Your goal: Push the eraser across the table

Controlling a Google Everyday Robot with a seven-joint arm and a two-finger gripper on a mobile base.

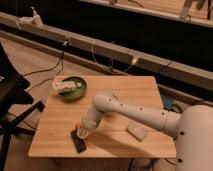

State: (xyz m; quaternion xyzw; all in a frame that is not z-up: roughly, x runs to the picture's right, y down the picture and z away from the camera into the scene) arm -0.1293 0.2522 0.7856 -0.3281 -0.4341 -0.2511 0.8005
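The eraser [78, 141], a small flat black block, lies near the front left edge of the table [131, 95], which has a light wooden plank top. My gripper [83, 131] is low over the table at the end of the white arm [135, 114] that reaches in from the right. It sits right at the eraser's far end and seems to touch it. The orange carrot-shaped item is mostly hidden, probably behind the gripper.
A green bowl [71, 90] with a pale item in it stands at the table's back left. A pale grey speckled block [136, 131] lies front right, under the arm. A black chair [12, 95] stands left of the table. Cables run along the floor behind.
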